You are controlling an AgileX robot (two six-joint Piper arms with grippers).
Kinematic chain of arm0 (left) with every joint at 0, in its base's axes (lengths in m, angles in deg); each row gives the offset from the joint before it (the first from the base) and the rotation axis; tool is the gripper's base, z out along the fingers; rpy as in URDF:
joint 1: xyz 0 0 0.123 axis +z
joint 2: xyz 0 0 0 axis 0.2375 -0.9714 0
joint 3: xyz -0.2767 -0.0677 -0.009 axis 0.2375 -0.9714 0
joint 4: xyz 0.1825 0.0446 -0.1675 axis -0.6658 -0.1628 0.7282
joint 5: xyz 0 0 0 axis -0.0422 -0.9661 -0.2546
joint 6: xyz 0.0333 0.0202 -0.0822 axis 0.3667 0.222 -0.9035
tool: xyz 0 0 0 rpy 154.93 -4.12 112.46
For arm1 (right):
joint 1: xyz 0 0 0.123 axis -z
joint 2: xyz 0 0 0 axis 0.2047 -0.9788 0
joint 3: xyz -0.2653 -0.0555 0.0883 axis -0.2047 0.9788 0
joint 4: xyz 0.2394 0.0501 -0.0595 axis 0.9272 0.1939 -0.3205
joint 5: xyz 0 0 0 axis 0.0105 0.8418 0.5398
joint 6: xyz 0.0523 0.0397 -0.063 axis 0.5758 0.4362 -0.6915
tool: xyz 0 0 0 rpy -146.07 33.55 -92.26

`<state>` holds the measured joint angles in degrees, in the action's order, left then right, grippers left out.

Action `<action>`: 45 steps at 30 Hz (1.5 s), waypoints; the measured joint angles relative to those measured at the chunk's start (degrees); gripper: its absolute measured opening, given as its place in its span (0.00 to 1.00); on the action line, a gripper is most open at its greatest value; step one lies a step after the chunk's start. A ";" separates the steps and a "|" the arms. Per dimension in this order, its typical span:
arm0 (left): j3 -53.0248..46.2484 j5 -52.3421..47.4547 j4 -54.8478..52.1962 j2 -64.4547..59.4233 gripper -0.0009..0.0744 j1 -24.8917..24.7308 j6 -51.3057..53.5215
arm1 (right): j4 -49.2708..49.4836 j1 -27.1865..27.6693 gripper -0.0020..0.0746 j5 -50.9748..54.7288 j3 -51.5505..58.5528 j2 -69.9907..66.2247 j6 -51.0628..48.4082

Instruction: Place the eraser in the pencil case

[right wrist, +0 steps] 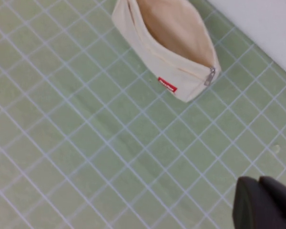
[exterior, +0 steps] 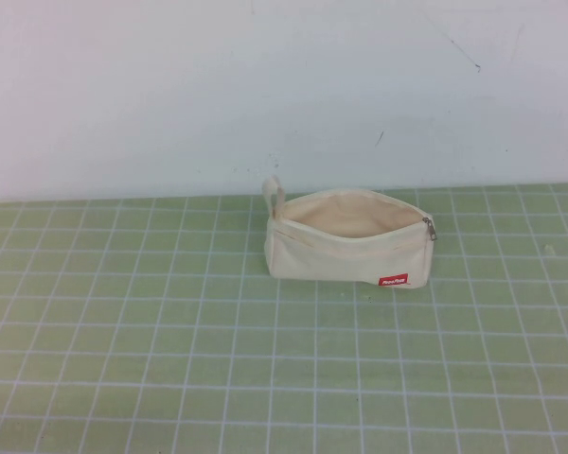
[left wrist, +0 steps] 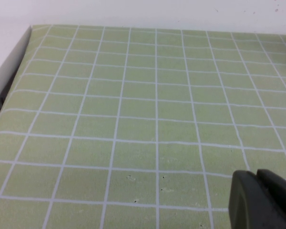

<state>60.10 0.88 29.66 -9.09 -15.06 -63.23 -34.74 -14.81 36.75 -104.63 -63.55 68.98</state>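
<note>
The pencil case (exterior: 346,241) is a cream canvas pouch lying on the green grid mat near the back wall, its zip open and its mouth gaping upward. Its red tag (exterior: 393,280) faces me, the zipper pull (exterior: 430,227) is at its right end and the loop (exterior: 275,194) at its left. It also shows in the right wrist view (right wrist: 169,47). The eraser shows in no view. My left gripper (left wrist: 260,179) is shut and empty over bare mat. My right gripper (right wrist: 260,181) is shut and empty, high above the mat, well apart from the case. Neither gripper shows in the high view.
The green grid mat (exterior: 170,359) covers the table up to a white wall (exterior: 265,85) just behind the case. In the left wrist view the mat's edge (left wrist: 19,62) drops off beside a white border.
</note>
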 joint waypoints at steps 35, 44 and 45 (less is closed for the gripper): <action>0.00 0.00 0.00 0.00 0.01 0.12 0.00 | 18.27 36.05 0.03 -68.36 92.76 74.23 -10.33; 0.00 0.00 0.00 0.00 0.01 0.12 0.00 | 18.54 36.05 0.03 -63.69 92.76 74.33 -10.57; 0.00 0.00 0.00 0.00 0.01 0.12 0.00 | 18.54 36.05 0.03 -63.19 92.76 74.33 -10.57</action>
<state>60.10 0.88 29.66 -9.09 -14.93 -63.23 -16.19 21.23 -26.44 -11.86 10.78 58.41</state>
